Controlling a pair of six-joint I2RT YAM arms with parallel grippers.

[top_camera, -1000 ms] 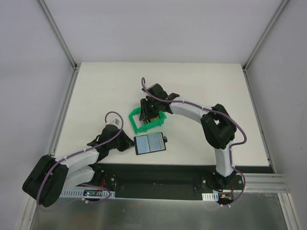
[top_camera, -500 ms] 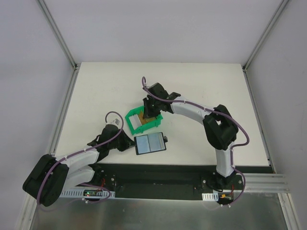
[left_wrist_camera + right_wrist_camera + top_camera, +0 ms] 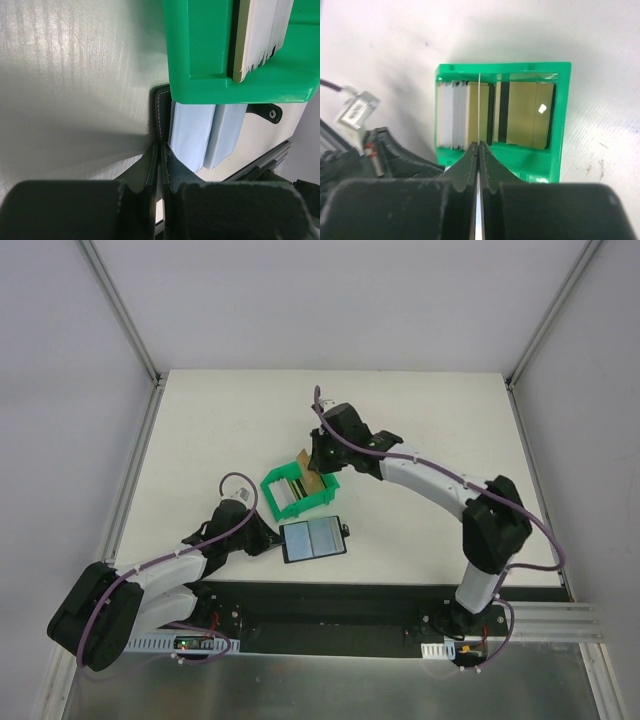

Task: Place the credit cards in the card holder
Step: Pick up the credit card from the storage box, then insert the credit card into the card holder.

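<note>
Right fingers [image 3: 464, 167] clamp a card [image 3: 479, 100] by its edge, left fingers [image 3: 145, 172] pinch the holder [image 3: 190, 135]; I'd expect the card stiff, light, slippery.

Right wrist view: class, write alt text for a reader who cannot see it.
The right pincer is shut on a thin card seen edge-on. Beyond it, a green bin holds white and gold cards, one dark-striped.

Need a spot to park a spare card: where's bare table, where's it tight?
Free: the table strip between far edge and green bin, the left side beyond the left arm, and the right side past the right arm. Crowded: near centre, where bin, card holder, left hand and right hand bunch.
</note>
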